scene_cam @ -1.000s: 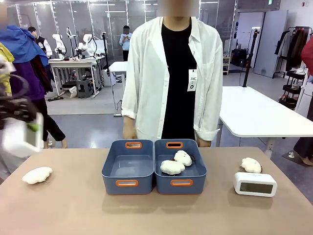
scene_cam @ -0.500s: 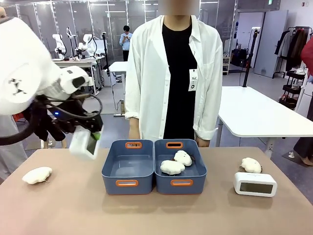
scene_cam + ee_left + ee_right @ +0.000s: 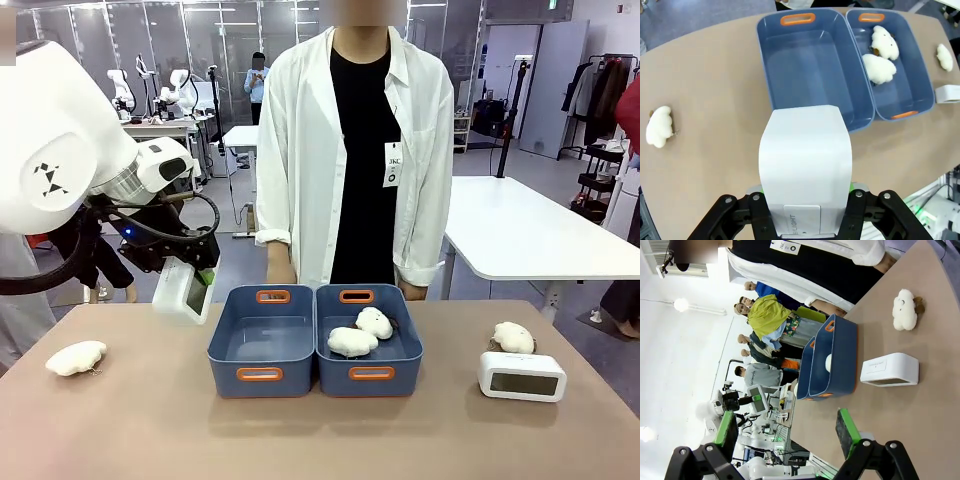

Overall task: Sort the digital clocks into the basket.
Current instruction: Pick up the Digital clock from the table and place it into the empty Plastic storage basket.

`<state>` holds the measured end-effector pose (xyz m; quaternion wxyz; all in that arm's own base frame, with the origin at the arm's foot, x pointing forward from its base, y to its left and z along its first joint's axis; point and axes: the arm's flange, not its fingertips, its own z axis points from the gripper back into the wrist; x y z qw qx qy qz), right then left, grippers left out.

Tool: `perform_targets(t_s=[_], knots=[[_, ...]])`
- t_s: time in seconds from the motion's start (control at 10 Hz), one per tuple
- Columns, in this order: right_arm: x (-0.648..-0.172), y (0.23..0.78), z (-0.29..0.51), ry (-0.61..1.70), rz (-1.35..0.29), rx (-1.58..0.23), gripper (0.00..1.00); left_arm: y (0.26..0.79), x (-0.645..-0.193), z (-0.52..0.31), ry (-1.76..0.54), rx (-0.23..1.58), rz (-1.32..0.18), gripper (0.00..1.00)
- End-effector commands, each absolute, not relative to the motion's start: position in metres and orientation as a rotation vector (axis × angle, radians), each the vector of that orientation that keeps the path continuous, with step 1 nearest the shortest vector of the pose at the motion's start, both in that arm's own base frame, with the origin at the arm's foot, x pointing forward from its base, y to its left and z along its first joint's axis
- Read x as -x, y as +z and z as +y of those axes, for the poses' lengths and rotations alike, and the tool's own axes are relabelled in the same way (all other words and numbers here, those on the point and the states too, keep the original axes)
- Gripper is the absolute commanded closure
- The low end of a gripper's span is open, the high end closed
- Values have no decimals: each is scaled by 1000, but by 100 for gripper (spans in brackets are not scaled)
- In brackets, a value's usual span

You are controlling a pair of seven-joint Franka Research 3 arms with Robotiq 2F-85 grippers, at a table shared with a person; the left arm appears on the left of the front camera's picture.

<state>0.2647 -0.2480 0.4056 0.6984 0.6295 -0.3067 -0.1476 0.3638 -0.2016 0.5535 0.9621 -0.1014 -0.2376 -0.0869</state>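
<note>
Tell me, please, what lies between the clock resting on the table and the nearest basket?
Bare table separates clock and basket, as the front view shows.
</note>
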Motion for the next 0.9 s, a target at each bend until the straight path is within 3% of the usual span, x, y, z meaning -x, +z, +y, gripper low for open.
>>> perform_targets(t_s=[0.0, 0.2, 0.8], knots=[[-261, 408, -248, -314, -684, -1397, 0, 554, -364, -203, -177, 203, -483, 49], [-261, 408, -248, -314, -684, -1397, 0, 540, -418, -244, -151, 237, -289, 49], [-261, 408, -248, -314, -684, -1397, 0, 457, -540, -302, -50, 84, -229, 49]])
